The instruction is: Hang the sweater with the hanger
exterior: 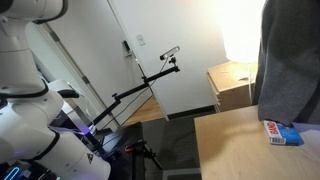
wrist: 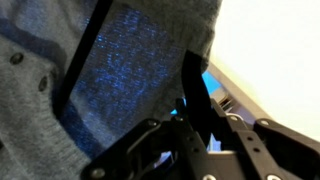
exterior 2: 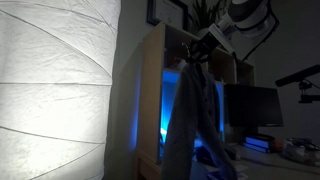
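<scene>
A grey buttoned sweater (wrist: 60,60) hangs from a black hanger (wrist: 194,85), which fills the wrist view. My gripper (wrist: 190,118) is shut on the hanger's black bar, with the sweater right in front of the jaws. In an exterior view my gripper (exterior 2: 212,42) is high up and the sweater (exterior 2: 195,115) hangs straight down below it in dim blue light. In an exterior view the sweater (exterior: 290,60) hangs at the top right above a wooden table (exterior: 230,145). The gripper itself is out of frame there.
A blue and red box (exterior: 283,133) lies on the table under the sweater. A wooden cabinet (exterior: 232,85) stands behind, and a black camera boom (exterior: 145,85) crosses the middle. A large bright lamp shade (exterior 2: 55,90) and a wooden shelf unit (exterior 2: 150,90) stand beside the hanging sweater.
</scene>
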